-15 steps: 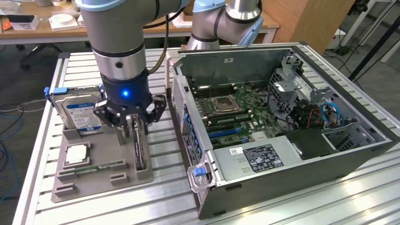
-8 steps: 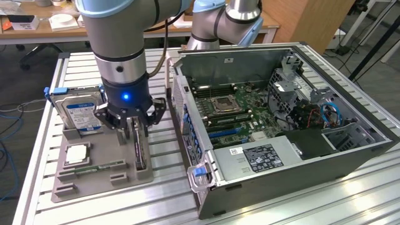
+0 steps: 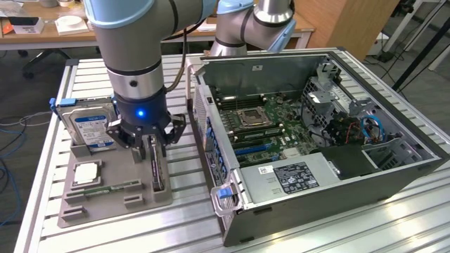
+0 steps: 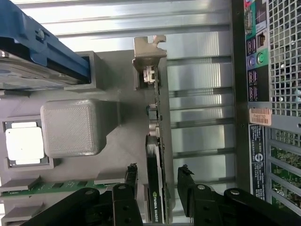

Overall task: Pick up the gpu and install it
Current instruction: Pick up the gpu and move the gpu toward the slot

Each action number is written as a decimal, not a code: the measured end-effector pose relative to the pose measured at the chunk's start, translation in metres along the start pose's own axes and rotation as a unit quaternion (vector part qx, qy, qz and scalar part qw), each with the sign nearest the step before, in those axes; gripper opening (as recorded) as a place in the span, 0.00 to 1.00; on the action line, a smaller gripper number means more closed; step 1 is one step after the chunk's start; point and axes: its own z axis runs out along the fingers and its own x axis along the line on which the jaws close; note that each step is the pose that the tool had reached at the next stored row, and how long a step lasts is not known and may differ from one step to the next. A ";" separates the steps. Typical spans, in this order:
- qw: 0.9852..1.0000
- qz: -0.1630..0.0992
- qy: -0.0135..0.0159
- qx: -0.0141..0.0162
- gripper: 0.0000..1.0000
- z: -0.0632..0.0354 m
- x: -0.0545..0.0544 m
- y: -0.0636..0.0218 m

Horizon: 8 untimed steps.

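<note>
The black claw (image 4: 158,176) stands partly open and empty, fingers straddling, apparently without touching, the thin dark gpu card (image 4: 155,200) upright in the grey moulded tray (image 3: 105,205). An off-centre squeeze could tilt and jam the card. That tray also holds a blue-labelled silver hard drive (image 3: 90,126), a square processor chip (image 3: 86,173) and a green memory stick (image 3: 105,188).

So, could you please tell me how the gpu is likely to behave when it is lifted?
The gpu is a thin card standing on edge in the tray, so it probably stays stiff but could tip if nudged sideways. Its metal bracket likely makes one end heavier, so it may tilt if gripped off-centre.
</note>
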 end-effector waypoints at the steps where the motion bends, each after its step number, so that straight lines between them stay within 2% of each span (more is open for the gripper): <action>1: 1.000 0.001 0.000 0.000 0.47 0.0010 0.000 0.0000; 8: 1.000 0.003 0.000 0.000 0.47 0.0051 0.000 0.0000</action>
